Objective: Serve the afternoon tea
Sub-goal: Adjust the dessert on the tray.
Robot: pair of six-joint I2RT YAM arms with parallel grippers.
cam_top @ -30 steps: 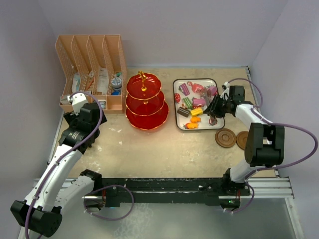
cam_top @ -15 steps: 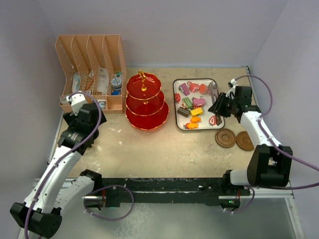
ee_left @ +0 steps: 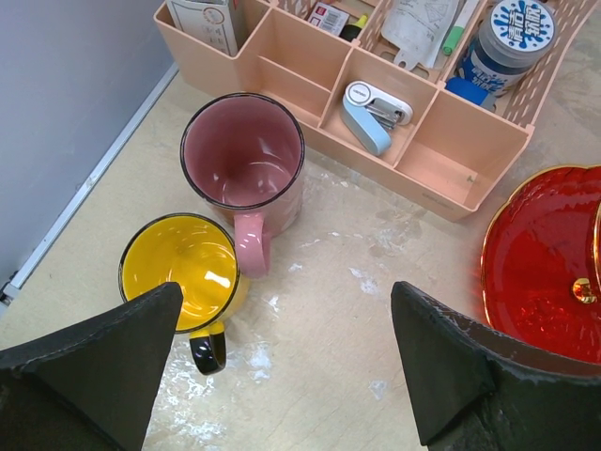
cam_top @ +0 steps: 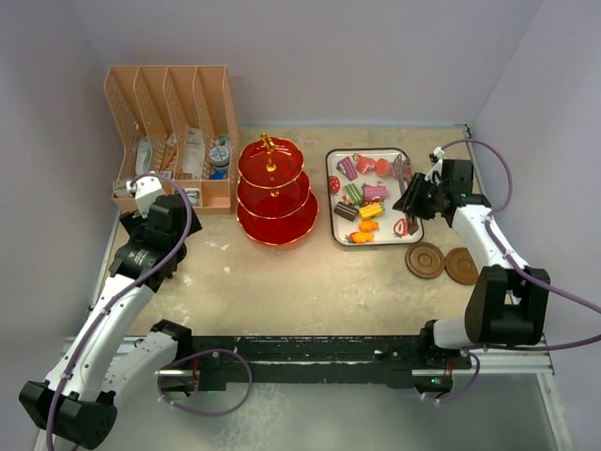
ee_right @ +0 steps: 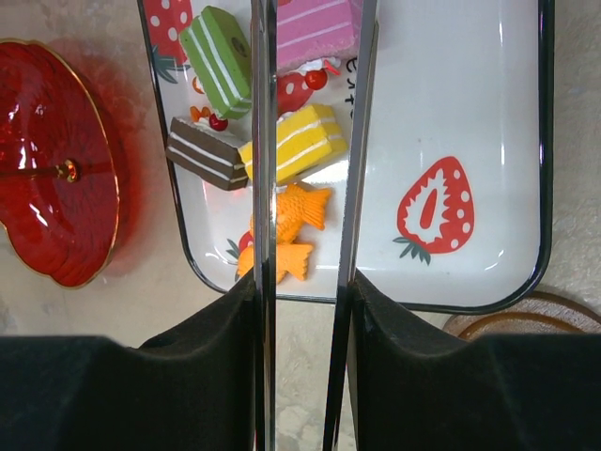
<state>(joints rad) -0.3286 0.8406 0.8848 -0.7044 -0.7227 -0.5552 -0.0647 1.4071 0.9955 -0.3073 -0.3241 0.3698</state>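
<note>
Two mugs, the pink mug (ee_left: 246,169) and yellow mug (ee_left: 181,272), stand close together near the left edge of the table (ee_left: 319,310), just before the peach organiser (ee_left: 441,141); only the left wrist view shows them. Above them the left gripper (ee_left: 282,371) hangs wide open. Open surface lies before the red stand (cam_top: 275,193). The right gripper (ee_right: 305,319) clamps metal tongs (ee_right: 264,141) over the tray (ee_right: 470,85) of toy cakes (ee_right: 300,139), coasters (cam_top: 424,260) beside it
</note>
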